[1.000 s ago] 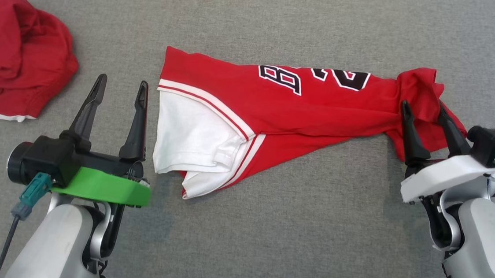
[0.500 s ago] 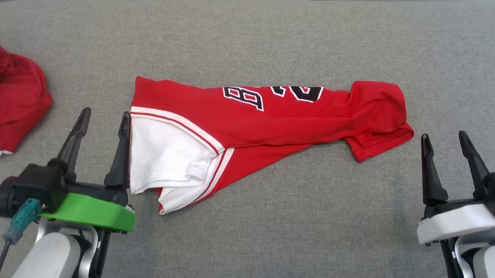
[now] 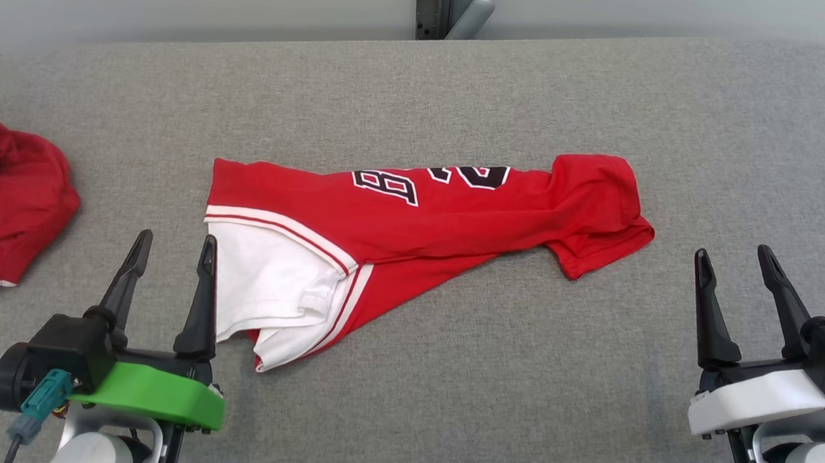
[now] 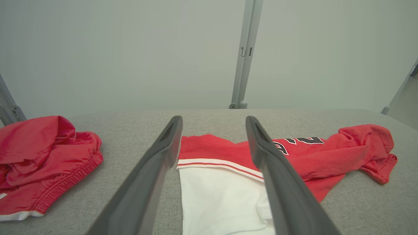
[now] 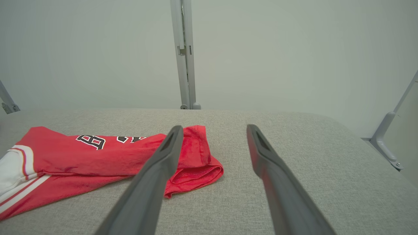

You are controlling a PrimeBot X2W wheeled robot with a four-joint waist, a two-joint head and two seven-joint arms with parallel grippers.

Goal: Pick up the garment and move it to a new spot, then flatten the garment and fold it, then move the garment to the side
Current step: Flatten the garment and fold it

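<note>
Left pincer (image 3: 177, 239) and right pincer (image 3: 732, 251) wide, empty; garment (image 3: 443, 219) entire in head view, cropped in wrist views.

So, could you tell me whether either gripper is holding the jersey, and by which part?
Nothing is held: the left gripper and right gripper are open and empty, the jersey lying ungripped.

A bare test lab — grey fabric-covered bench (image 3: 615, 93), plain pale wall (image 4: 130, 49), metal frame post (image 5: 183, 49) at its far edge.
</note>
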